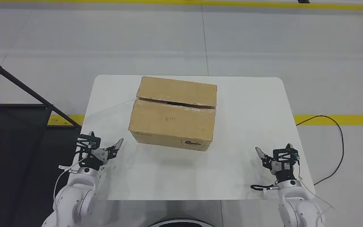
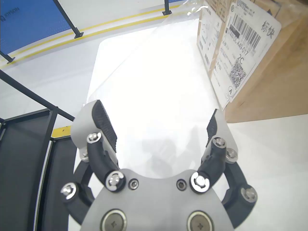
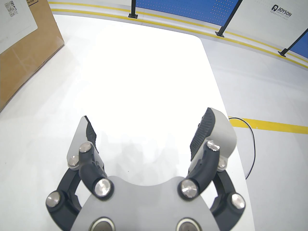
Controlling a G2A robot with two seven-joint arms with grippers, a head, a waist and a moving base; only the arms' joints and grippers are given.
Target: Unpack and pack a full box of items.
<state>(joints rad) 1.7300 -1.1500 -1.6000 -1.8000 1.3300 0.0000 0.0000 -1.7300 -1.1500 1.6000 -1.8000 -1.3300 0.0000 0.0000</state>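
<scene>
Box [image 1: 173, 113] on table [image 1: 249, 130], centred, seemingly reaching far edge.

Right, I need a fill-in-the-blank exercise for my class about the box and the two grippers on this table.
1. The cardboard box sits on the white table with its top flaps ____.
2. The jaws of the left gripper stand ____.
3. The right gripper holds ____.
Missing words: closed; open; nothing.

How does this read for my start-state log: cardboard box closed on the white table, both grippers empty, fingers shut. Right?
Wrong on the fingers: they are open. The wrist views show the left gripper and right gripper spread wide. The cardboard box is closed on the white table, both grippers empty.
</scene>
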